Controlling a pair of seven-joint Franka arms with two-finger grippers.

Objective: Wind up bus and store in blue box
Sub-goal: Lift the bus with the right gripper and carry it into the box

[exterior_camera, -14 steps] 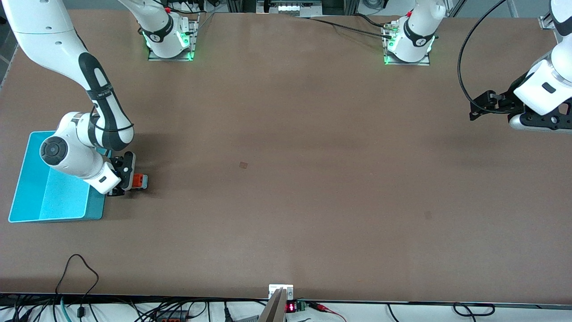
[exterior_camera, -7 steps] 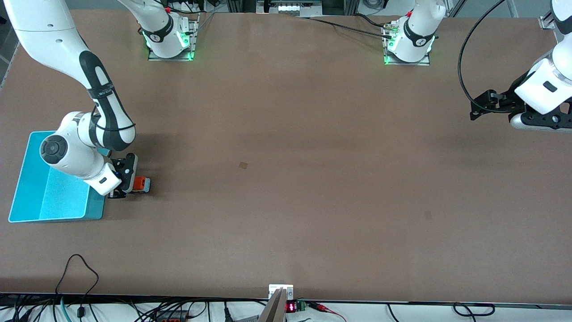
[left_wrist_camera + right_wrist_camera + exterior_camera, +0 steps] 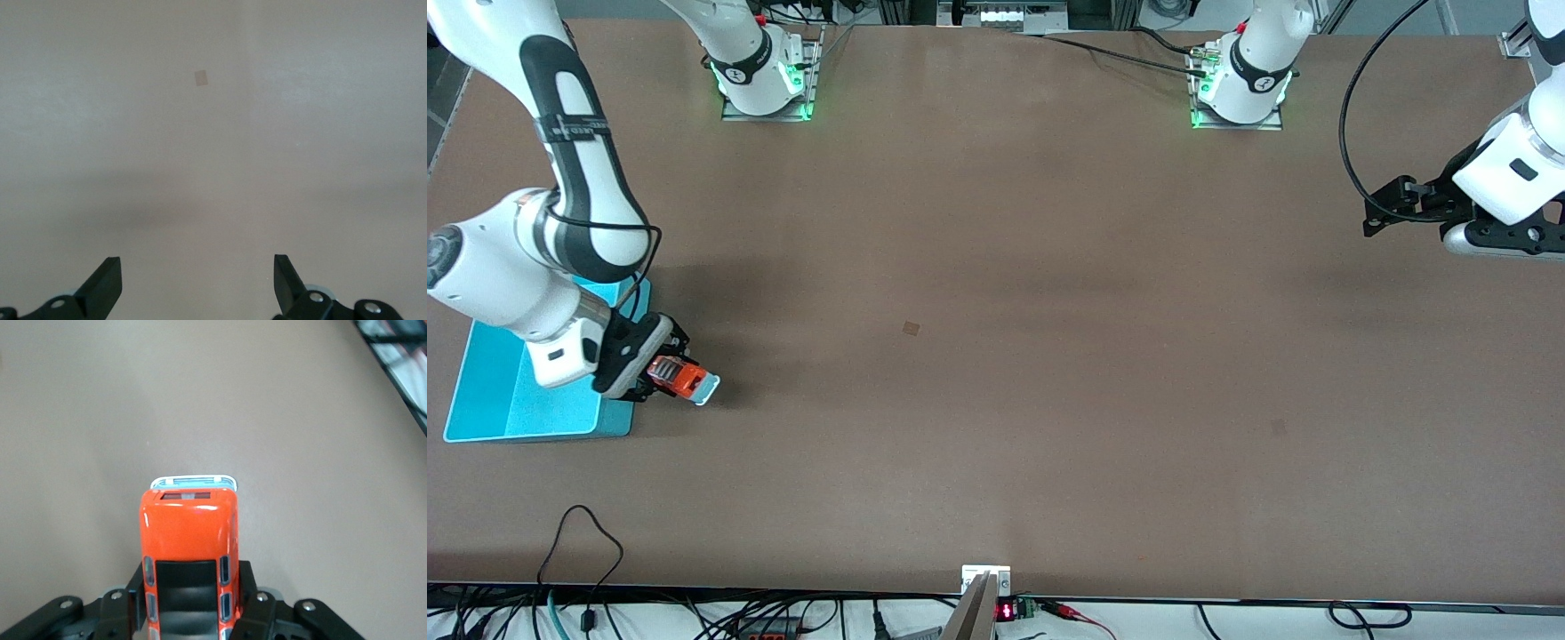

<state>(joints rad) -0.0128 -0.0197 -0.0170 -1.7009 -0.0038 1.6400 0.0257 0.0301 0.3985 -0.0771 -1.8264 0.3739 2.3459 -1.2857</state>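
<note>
My right gripper is shut on the bus, a small orange toy with dark roof windows and a pale front trim. It holds the bus tilted, well above the table, just beside the blue box. In the right wrist view the bus sticks out between the fingers of the right gripper. The right arm hides part of the box. My left gripper waits open and empty over the left arm's end of the table. Its black fingertips frame bare table around the left gripper.
A small square patch marks the table's middle and shows in the left wrist view. The arm bases stand along the edge farthest from the front camera. Cables hang at the nearest edge.
The right arm has risen and swung toward the box's end. The bus in its gripper has tilted and shifted slightly nearer the front camera. The left arm has not moved.
</note>
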